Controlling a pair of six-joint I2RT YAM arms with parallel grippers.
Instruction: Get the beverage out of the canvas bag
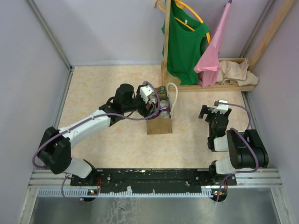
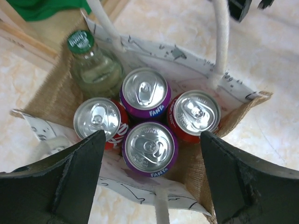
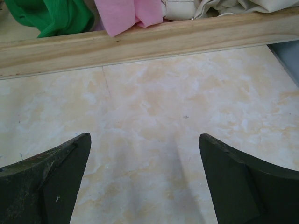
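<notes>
Top view, bag: the small boxy tan-brown canvas bag (image 1: 159,125) with cream-white rope loop handles stands upright on the pale marbled table top (image 1: 112,144); can tops show in its open mouth
Top view, left arm: the left gripper (image 1: 152,103) hangs at the bag's mouth, coming in from the bag's left
Top view, right arm: the right gripper (image 1: 211,112) sits well to the right of the bag, over bare table
Top view, rack: the wooden clothes rack (image 1: 210,87) stands just behind the bag; a green shirt (image 1: 184,46) and a pink garment (image 1: 212,51) hang on it; a beige cloth heap (image 1: 236,72) lies behind and right of the bag
Left wrist, drinks: all stand upright inside the bag, packed together; near purple Fanta can (image 2: 150,148); far purple Fanta can (image 2: 145,93); left red can (image 2: 99,120); right red can (image 2: 195,113); green-capped clear glass bottle (image 2: 93,65) in the bag's far left corner
Left wrist, hand: black fingers (image 2: 84,163) spread wide above the bag's mouth, one on each side of the near purple Fanta can; nothing pinched
Right wrist, hand: fingers (image 3: 60,163) spread apart over bare table; nothing between them; the bag is out of this view
</notes>
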